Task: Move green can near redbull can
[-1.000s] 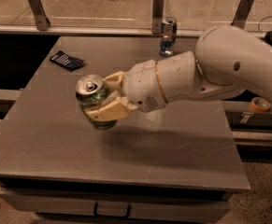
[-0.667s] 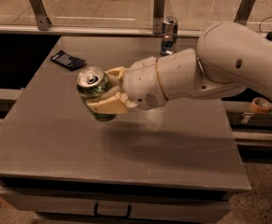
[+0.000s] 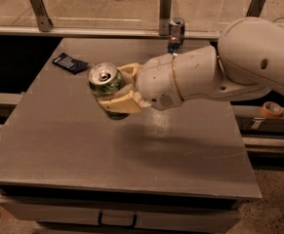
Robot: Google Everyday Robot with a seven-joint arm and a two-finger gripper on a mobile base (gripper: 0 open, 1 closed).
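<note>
You had the gripper (image 3: 113, 94) over the grey table (image 3: 131, 155), fingers clenched on the green can (image 3: 105, 82), held above the surface; beyond lay a dark packet (image 3: 70, 63); farthest, the redbull can (image 3: 176, 33) stood at the back edge, well apart.

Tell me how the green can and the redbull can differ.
The green can is wider; the redbull can is slimmer. The green can is green-bodied, the redbull can blue and silver. The green can is clamped in the gripper above the table; the redbull can stands free at the far edge. Both have silver tops.
</note>
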